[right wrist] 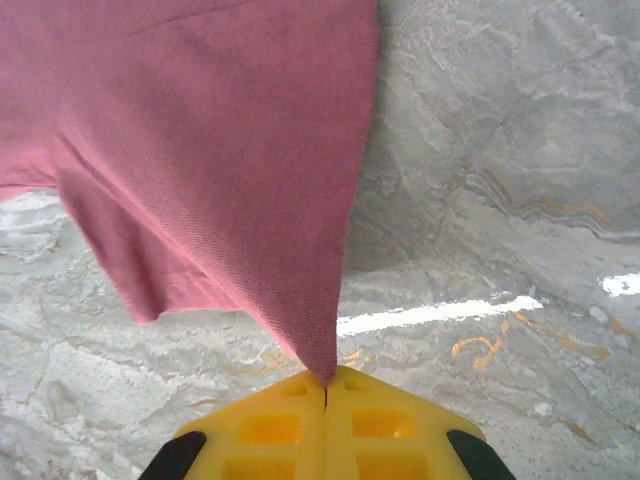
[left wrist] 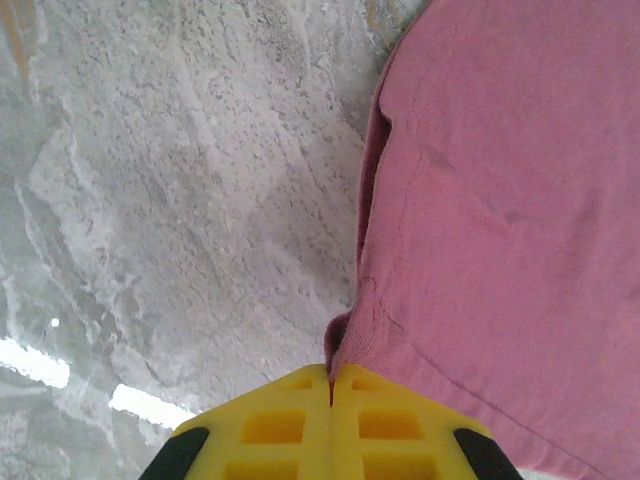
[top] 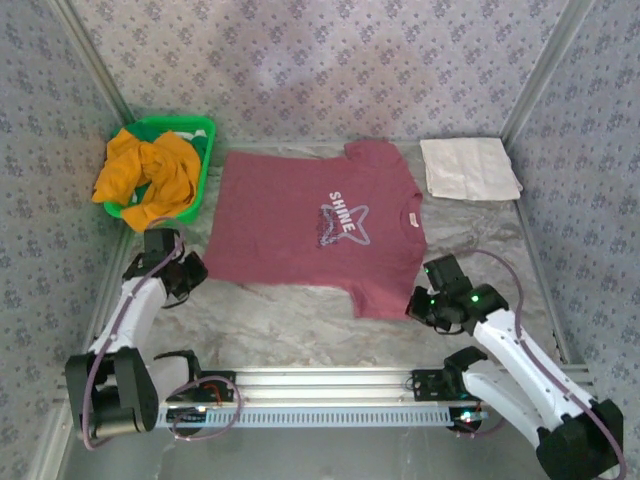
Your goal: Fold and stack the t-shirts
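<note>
Overhead, the maroon t-shirt (top: 310, 225) lay spread flat on the marbled surface (top: 300, 320), its collar toward the right and its hem toward the left. The left tool (top: 190, 272) sat at the shirt's near hem corner and the right tool (top: 420, 303) at the tip of its near sleeve. White letters on the chest read "SHINE", set across a white star outline and running at a slant in this view. The mustard-orange t-shirt (top: 150, 175) lay crumpled in and over the green basket (top: 205, 150) at the far left, and a folded white cloth (top: 468, 167) lay at the far right. From the left wrist, the left tool (left wrist: 331, 375) had its yellow fingers pressed together, clenched on the stitched hem corner of the maroon t-shirt (left wrist: 500, 230), which lay to the right over the bare surface (left wrist: 180, 180). From the right wrist, the right tool (right wrist: 326, 385) was likewise clenched, pinching a point of the maroon t-shirt (right wrist: 200, 130); the cloth rose from the fingertips and fanned out up and to the left, lifted off the surface (right wrist: 500, 180).
</note>
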You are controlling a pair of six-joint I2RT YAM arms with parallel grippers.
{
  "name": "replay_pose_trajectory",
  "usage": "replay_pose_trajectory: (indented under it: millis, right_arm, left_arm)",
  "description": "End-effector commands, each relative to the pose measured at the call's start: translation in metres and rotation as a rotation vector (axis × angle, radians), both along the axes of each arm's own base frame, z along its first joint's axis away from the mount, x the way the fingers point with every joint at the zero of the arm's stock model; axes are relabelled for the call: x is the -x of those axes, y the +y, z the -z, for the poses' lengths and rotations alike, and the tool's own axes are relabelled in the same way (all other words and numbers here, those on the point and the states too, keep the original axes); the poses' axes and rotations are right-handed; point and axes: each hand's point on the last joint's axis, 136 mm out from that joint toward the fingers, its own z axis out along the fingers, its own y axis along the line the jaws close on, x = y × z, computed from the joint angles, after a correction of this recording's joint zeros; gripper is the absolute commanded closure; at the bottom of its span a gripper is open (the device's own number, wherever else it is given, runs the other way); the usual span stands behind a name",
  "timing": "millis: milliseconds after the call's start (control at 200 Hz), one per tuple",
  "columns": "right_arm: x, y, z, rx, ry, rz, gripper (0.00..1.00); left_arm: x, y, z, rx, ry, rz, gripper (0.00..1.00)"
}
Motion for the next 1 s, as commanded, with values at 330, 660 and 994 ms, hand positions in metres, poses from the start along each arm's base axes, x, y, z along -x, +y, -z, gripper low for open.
replay_pose_trajectory:
  millis: [330, 660, 994]
  right_arm:
    - [0.011, -0.012, -0.051, -0.03, -0.108, -0.014, 1.0]
    - [-0.078, -0.001, -0.073, -0.062, -0.194, -0.043, 1.0]
    - [-0.13, -0.012, -0.077, -0.058, -0.171, -0.01, 1.0]
  left_arm:
    - [0.037, -0.011, -0.029, 0.065, -0.097, -0.061, 1.0]
    - [-0.022, -0.001, -0.046, 0.026, -0.141, -0.026, 1.0]
    - [-0.07, 0.012, -0.045, -0.01, -0.128, 0.014, 1.0]
